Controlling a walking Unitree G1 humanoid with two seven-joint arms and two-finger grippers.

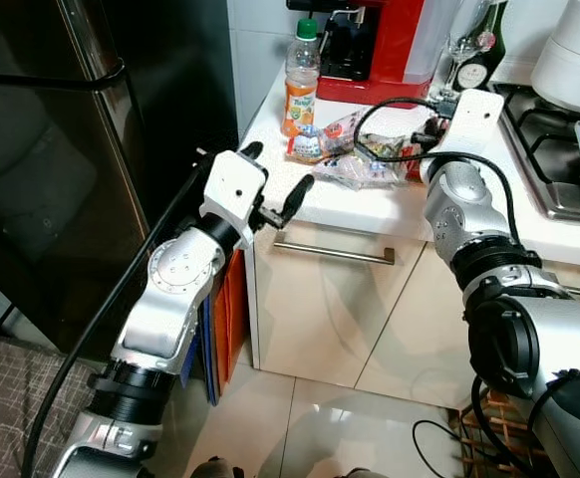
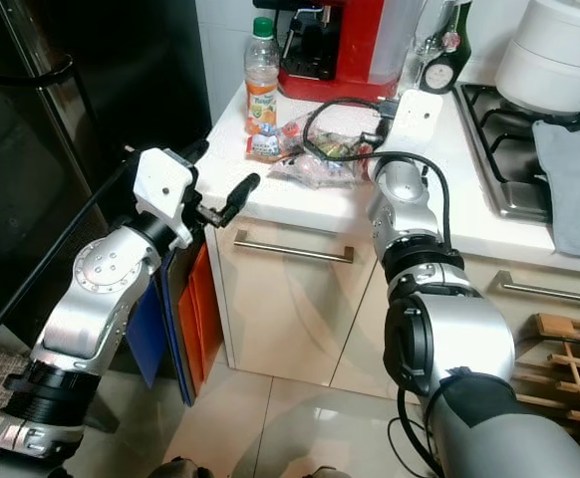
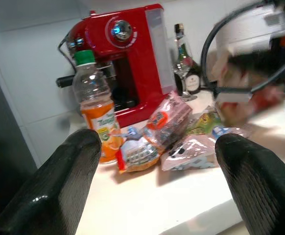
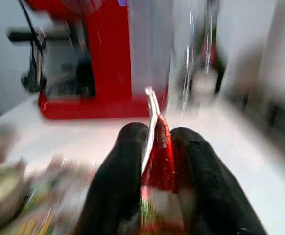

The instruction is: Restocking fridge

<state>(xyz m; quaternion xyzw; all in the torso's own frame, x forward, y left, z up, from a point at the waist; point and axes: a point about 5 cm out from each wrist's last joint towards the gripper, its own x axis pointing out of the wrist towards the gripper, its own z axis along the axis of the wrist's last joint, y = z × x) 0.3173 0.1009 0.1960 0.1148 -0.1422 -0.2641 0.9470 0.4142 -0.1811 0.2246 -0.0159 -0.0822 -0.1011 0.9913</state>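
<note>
While the right end effector (image 4: 154, 161) pinches the crimped edge of a red snack packet (image 4: 158, 161) between its two black fingers (image 4: 118, 176), the left end effector (image 1: 275, 184) hangs in the air with its fingers spread wide and nothing between them. The landmark is the red coffee machine (image 1: 370, 45) at the back of the white worktop (image 1: 370, 204).

Just beside the coffee machine, toward the fridge, stands an orange juice bottle (image 1: 300, 78) with a green cap, upright. In front of the coffee machine lies a loose heap of snack packets (image 1: 355, 159) in clear and coloured wrappers, touching one another; the right end effector is in the air on the hob side, clear of this heap, and black cable loops above it. On the other side of the coffee machine from the bottle stand a wine glass (image 3: 183, 78) and a dark bottle (image 3: 189, 73), close together, and beyond them a gas hob (image 1: 554, 149).

The left end effector sits in front of the coffee machine too, but off the worktop's near corner, between that corner and the dark fridge (image 1: 51, 149), whose door looks closed. Below the worktop is a pale drawer with a metal handle (image 1: 335, 251).
</note>
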